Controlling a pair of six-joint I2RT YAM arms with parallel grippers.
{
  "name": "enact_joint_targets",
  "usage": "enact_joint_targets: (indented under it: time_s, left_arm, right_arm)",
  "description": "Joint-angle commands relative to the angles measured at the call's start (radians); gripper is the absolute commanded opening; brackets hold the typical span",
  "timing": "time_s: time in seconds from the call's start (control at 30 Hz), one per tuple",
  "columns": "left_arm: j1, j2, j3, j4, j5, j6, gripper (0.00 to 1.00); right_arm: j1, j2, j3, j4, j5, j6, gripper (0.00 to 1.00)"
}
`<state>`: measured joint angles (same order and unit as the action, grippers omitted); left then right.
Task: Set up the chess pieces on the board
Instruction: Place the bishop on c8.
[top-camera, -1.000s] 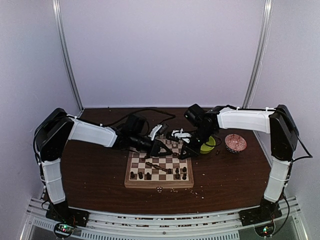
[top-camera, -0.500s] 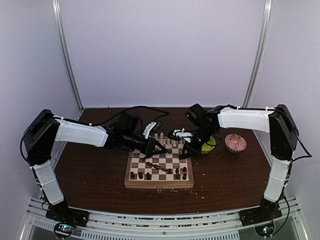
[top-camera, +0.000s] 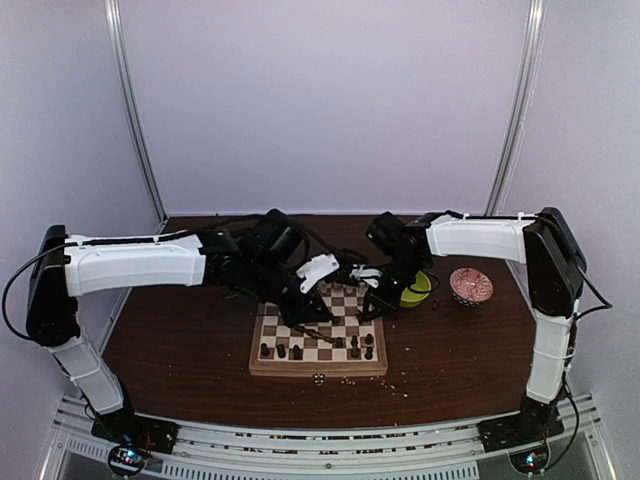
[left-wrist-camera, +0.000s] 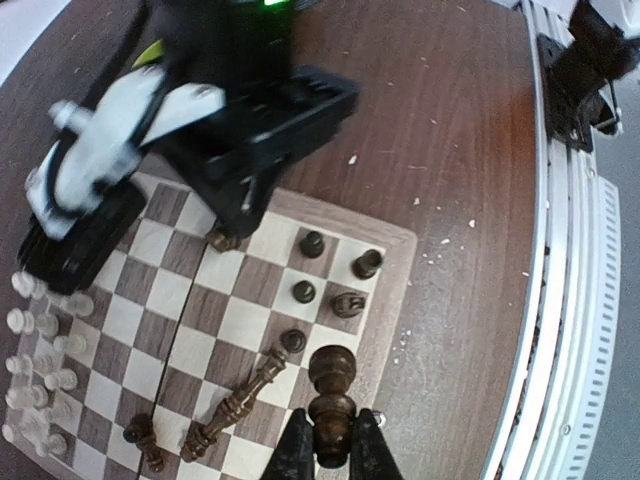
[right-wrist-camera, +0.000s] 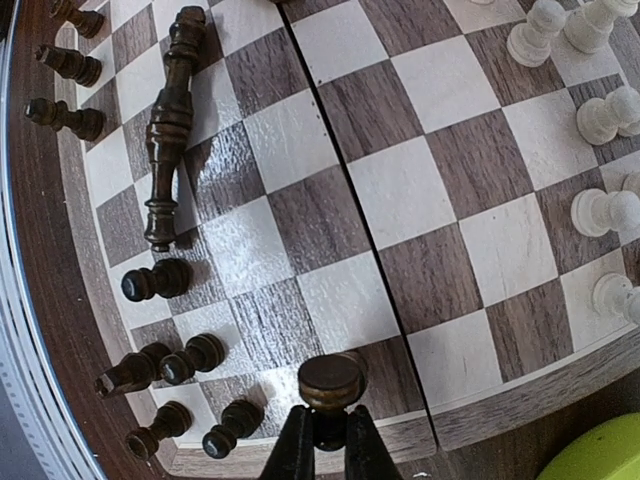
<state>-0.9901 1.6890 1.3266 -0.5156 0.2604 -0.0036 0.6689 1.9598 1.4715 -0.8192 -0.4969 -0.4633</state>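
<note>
You are holding a tall dark piece in your left pincer, the fingers pinching narrowly on its lower stem and its rounded head sticking out ahead of the tips. That pincer is hanging above the board, and the piece is not touching it. Just ahead of it, several upright dark pieces are standing on the squares nearest the rim. Slightly to its left, fallen dark pieces are lying on their sides. Farther left, the cream pieces are showing blurred in their rows.

Your right pincer is gripping a round-topped dark piece with its fingers closed on its narrow stem. It is holding the piece low over an edge square; you cannot tell whether the base is resting on the wood. The lime-green bowl is sitting just to that pincer's right, off the board. The red patterned bowl is sitting beyond it on the dark table, with pale crumbs scattered around.
</note>
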Motion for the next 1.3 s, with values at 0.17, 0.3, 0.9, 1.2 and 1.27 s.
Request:
enact_joint_targets:
  time_s: [0.17,0.3,0.9,1.2,1.27]
  left_arm:
    - [-0.165,0.236,0.293,-0.397,-0.288,0.250,0.05]
    - [-0.202,0.304,0.354,-0.437,-0.357,0.271,0.05]
    - [-0.206,0.403,0.441,-0.436,-0.399,0.305,0.06]
    - [-0.206,0.447,0.469,-0.434,-0.400,0.317,0.07]
    - [-0.206,0.450,0.471,-0.434,-0.398,0.318,0.07]
  right_arm:
    - [-0.001,0.019,0.033,-0.028,0.003,0.015,0.08]
    - [-0.002,0.019,0.035,-0.032,0.003,0.013,0.08]
    - [-0.002,0.028,0.038,-0.038,-0.004,0.011,0.09]
    - [-0.002,0.031,0.039,-0.043,-0.006,0.009,0.09]
    - [-0.003,0.031,0.041,-0.042,-0.006,0.008,0.09]
